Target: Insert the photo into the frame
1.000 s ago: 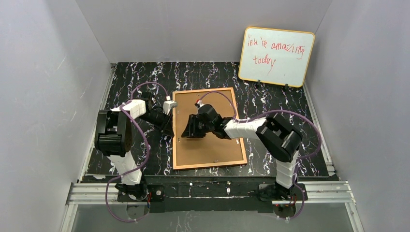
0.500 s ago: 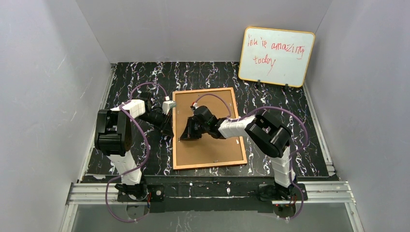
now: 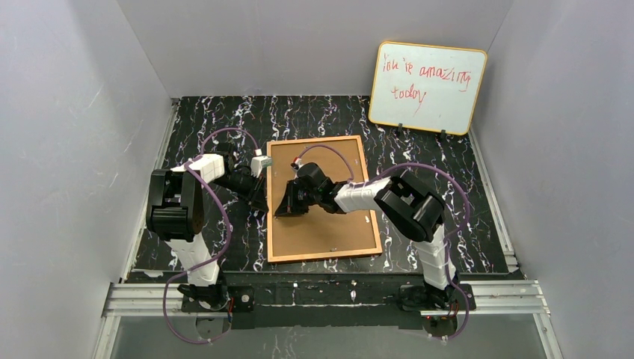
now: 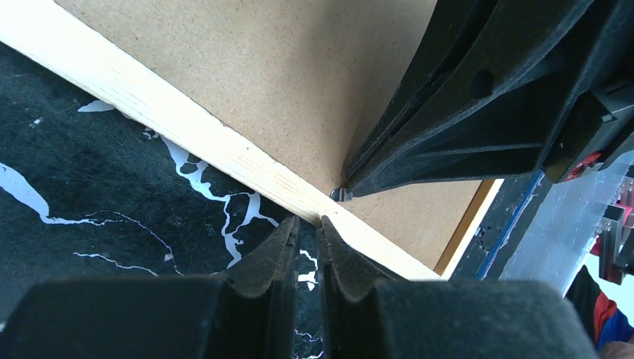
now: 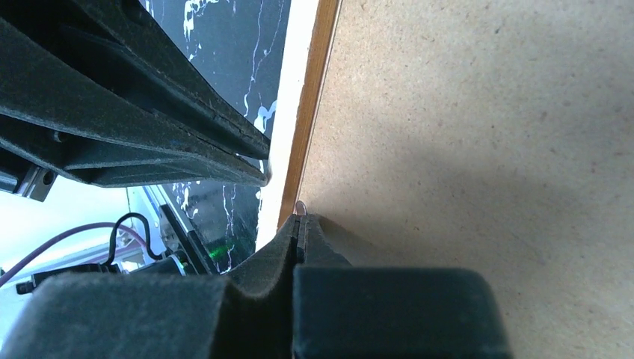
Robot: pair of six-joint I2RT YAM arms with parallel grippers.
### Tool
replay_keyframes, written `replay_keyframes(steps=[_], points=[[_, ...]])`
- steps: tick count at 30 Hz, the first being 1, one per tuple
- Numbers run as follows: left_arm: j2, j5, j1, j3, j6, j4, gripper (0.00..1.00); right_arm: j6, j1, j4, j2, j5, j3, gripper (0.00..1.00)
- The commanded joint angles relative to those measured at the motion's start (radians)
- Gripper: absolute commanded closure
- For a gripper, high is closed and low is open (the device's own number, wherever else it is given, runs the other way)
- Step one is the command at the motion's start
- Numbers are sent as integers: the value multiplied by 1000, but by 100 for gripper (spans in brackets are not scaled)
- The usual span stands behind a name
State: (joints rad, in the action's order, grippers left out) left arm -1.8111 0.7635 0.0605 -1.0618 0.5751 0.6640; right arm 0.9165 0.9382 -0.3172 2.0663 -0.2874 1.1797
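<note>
Pressing its fingers together on nothing, the left claw (image 4: 308, 221) sits just at the left rim of the frame (image 3: 333, 235), which lies back-up (brown board showing) mid-tabletop (image 3: 217, 120). The right claw (image 3: 282, 212), fingers also together, points its tips at a small metal tab (image 4: 340, 194) inside that rim. A whiteboard (image 3: 428, 87) leans far right

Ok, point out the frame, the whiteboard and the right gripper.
frame (image 3: 329, 232): top view, bare brown backing board.
whiteboard (image 3: 428, 87): top view, white writing surface.
right gripper (image 5: 299, 219): right wrist view, between its shut fingertips.
</note>
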Motion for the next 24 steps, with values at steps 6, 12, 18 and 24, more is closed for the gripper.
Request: replay_keyframes(steps=[6, 12, 18, 24], points=[[-45, -118, 9, 30, 45, -34, 89, -21, 5, 11, 22, -43, 40, 99], [-47, -118, 9, 29, 45, -34, 89, -31, 4, 21, 30, -68, 54, 99], [-47, -116, 9, 28, 45, -35, 89, -59, -2, 42, 34, -79, 70, 99], [-46, -120, 9, 30, 48, -34, 89, -89, -49, 58, 2, -80, 79, 99]])
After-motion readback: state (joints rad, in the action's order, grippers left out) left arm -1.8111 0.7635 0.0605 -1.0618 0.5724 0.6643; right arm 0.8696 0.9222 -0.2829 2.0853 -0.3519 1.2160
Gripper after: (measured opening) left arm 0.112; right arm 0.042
